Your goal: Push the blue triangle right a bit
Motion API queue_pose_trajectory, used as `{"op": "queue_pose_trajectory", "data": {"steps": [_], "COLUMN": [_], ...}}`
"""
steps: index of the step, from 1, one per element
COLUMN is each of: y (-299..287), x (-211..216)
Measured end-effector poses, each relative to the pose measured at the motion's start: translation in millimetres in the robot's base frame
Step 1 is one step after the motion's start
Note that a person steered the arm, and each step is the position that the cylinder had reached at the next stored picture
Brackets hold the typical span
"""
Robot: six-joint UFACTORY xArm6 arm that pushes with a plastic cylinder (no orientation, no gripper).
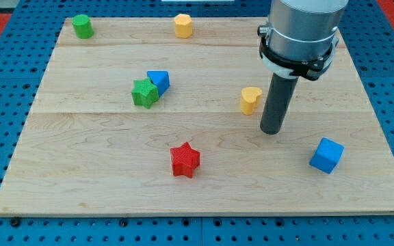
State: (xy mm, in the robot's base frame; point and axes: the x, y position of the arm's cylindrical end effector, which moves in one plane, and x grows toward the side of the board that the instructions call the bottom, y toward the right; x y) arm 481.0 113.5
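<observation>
The blue triangle (159,80) lies on the wooden board (81,164) left of the middle, touching a green star (144,93) at its lower left. My tip (271,131) rests on the board far to the triangle's right and a little lower, just right of a yellow block (250,100). The dark rod rises from the tip to the arm's grey body at the view's top right.
A red star (185,160) lies below the middle. A blue cube (327,155) sits at the lower right. A green cylinder (82,26) stands at the top left and a yellow hexagon (182,25) at the top middle.
</observation>
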Motion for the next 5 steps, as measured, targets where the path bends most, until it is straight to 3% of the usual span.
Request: {"op": "queue_pose_trajectory", "data": {"steps": [2,5], "y": [0.0,19.9], "x": [-41.0,-64.6]}}
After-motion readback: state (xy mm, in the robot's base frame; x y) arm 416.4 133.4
